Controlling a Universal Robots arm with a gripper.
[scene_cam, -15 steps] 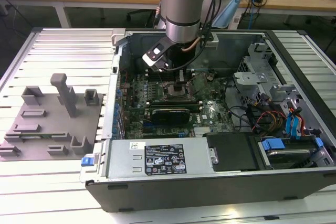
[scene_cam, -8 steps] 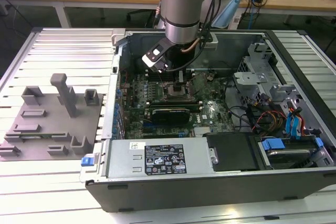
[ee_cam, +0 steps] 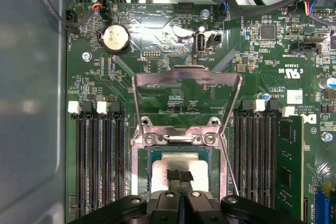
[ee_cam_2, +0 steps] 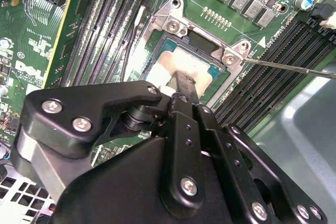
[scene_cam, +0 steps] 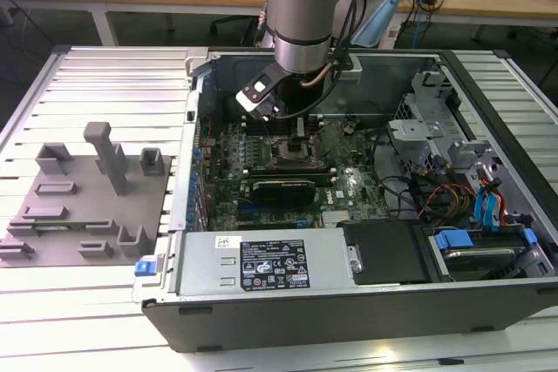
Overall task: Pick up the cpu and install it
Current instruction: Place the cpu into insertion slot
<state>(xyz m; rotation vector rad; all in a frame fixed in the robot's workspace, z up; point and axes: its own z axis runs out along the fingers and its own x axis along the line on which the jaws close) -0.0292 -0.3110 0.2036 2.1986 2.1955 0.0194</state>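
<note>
The cpu (ee_cam: 164, 168), a flat square chip with a silvery-white top, lies inside the motherboard socket (ee_cam: 137, 177). The socket's metal load plate (ee_cam: 186, 95) stands folded open. My gripper (ee_cam: 179, 176) is straight over the middle of the chip, its two narrow black fingers shut together with their tips at the chip's top. In the second wrist view the gripper (ee_cam_2: 184, 84) covers the near part of the cpu (ee_cam_2: 176, 62). In the exterior view the arm reaches down into the open computer case, with the gripper (scene_cam: 300, 133) above the socket (scene_cam: 295, 159).
A grey plastic tray (scene_cam: 78, 206) with upright holders lies on the slatted table at the exterior view's left. Memory slots (ee_cam: 97, 166) flank the socket. A thin metal lever (ee_cam_2: 286, 67) sticks out beside it. Case walls (scene_cam: 261, 298), cables and drive bays (scene_cam: 471, 206) surround the board.
</note>
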